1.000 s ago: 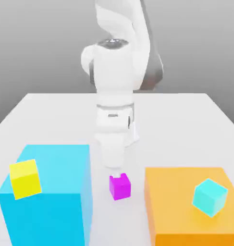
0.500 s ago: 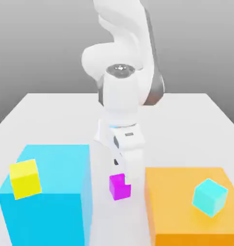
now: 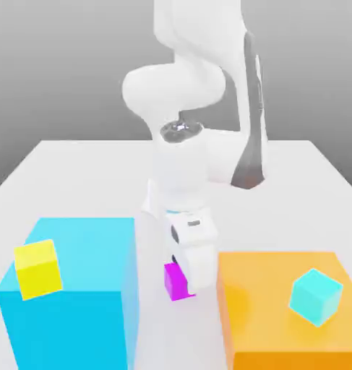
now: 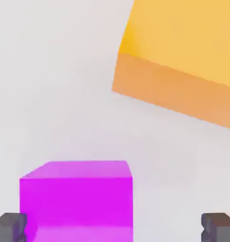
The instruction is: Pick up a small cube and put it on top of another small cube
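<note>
The small magenta cube rests on the white table between the two big blocks. My gripper has come down right over it, and the white hand covers the cube's side toward the exterior view's right. In the hand view the magenta cube lies between the two dark fingertips, nearer to one of them. The gripper is open and does not grip the cube. The small yellow cube sits on top of the large cyan-blue block at the exterior view's left.
A large orange block stands at the exterior view's right with a small cyan cube on it. Its side is close beside the hand. The white table stretches behind the arm.
The arm has bent forward and lowered the hand from just above the magenta cube to around it. The fingers have stayed open. The cubes have not moved.
</note>
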Robot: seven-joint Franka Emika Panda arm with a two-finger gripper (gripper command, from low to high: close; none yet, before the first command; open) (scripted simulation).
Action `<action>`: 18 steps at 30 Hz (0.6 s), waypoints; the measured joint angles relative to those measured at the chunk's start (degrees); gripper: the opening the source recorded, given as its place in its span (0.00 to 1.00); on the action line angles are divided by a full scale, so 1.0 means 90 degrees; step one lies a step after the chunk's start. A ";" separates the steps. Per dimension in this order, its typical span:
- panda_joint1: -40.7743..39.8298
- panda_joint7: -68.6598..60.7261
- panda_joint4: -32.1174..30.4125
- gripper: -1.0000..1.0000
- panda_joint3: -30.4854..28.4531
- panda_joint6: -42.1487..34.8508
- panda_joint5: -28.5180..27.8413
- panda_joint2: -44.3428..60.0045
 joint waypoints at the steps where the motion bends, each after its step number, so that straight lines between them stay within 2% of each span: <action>1: -0.0203 -0.0161 0.0034 0.50 0.0240 0.0078 0.0186 0.0128; 2: -0.0404 -0.0310 0.0067 0.50 0.0471 0.0163 0.0352 0.0261; 3: -0.0564 -0.0418 0.0092 0.00 0.0650 0.0235 0.0467 0.0366; 9: -0.0636 -0.0497 0.0106 0.00 0.0733 0.0258 0.0553 0.0420; 11: -0.0455 -0.0358 0.0075 0.00 0.0531 0.0171 0.0407 0.0288; 14: -0.0008 0.0135 -0.0028 0.00 -0.0032 -0.0028 -0.0171 -0.0066; 18: 0.0505 0.1050 -0.0193 0.00 -0.0820 -0.0240 -0.1345 -0.0551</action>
